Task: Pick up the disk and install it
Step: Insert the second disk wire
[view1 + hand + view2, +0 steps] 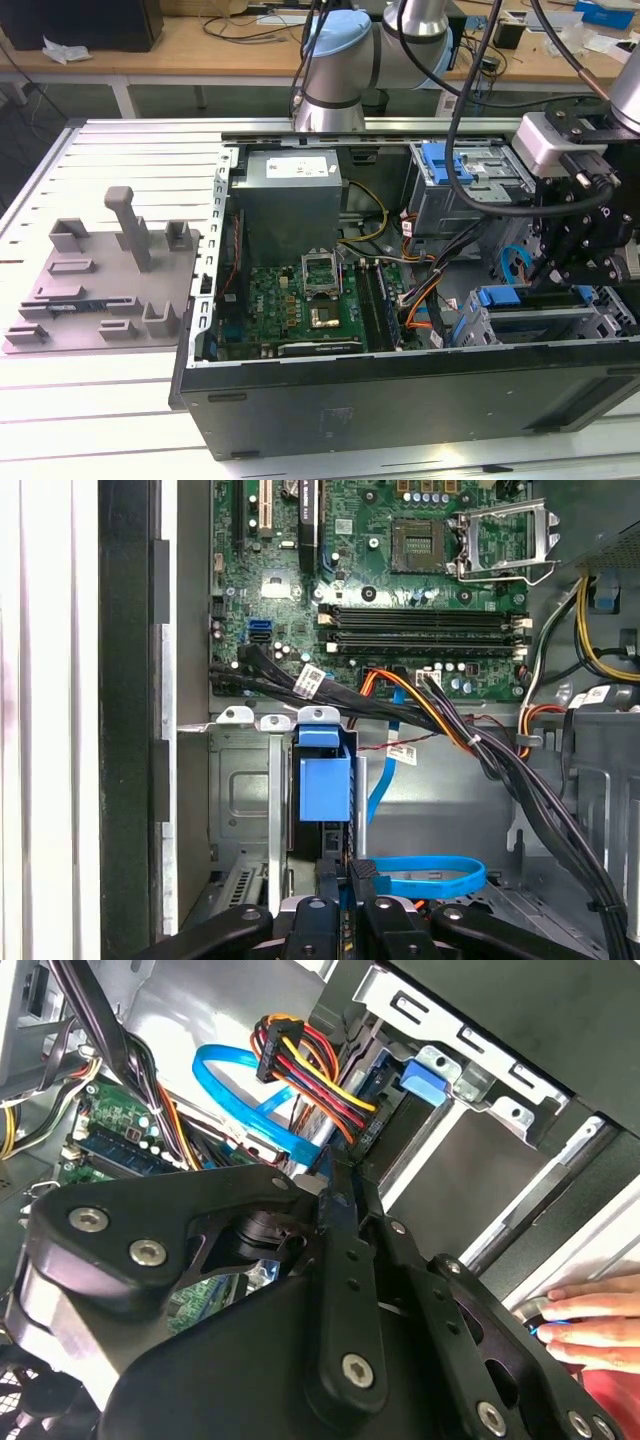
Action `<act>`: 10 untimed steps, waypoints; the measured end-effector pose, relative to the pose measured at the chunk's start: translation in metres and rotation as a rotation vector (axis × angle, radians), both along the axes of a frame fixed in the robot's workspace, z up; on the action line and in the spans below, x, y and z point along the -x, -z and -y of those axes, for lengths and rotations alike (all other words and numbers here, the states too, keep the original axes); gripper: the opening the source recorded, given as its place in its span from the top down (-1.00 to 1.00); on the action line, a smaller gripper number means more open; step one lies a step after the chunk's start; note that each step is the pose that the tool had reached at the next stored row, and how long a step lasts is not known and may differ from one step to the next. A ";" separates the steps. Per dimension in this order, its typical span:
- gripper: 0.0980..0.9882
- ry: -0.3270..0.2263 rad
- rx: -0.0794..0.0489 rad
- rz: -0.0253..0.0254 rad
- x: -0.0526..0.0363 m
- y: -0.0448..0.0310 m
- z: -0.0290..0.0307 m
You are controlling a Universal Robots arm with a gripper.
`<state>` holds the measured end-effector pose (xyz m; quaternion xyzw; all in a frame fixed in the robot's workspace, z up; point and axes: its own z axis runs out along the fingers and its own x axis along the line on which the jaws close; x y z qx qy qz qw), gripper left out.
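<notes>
Black gripper [345, 885] jaws closed on small black plug of blue SATA cable, inside grey metal drive cage [235, 790].

No readable print anywhere in these views.

White labels with dark marks sit on the grey power supply [290, 165] inside the open computer case [400, 400], but none of it resolves into letters in the exterior view. In the first wrist view, small white tags [311, 680] wrap the black cable bundle, and another white tag [402, 752] hangs on a thin wire near the blue carrier [326, 780]; their marks are too small to make out. The green motherboard [380, 570] carries tiny white markings, equally illegible.
</notes>
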<state>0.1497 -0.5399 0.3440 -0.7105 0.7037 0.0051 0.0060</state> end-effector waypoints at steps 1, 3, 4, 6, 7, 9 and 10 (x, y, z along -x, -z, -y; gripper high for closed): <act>0.86 0.000 0.000 0.0000 0.0000 0.0001 -0.0003; 0.86 0.000 0.000 0.0000 0.0000 0.0001 -0.0008; 0.86 0.000 0.000 0.0000 0.0000 0.0000 -0.0010; 0.86 0.000 0.000 -0.0001 0.0000 0.0003 -0.0012; 0.86 0.000 0.000 0.0000 0.0000 0.0005 -0.0013; 0.86 0.000 0.000 -0.0001 0.0000 0.0012 -0.0013; 0.86 0.000 0.000 0.0000 0.0000 0.0018 -0.0013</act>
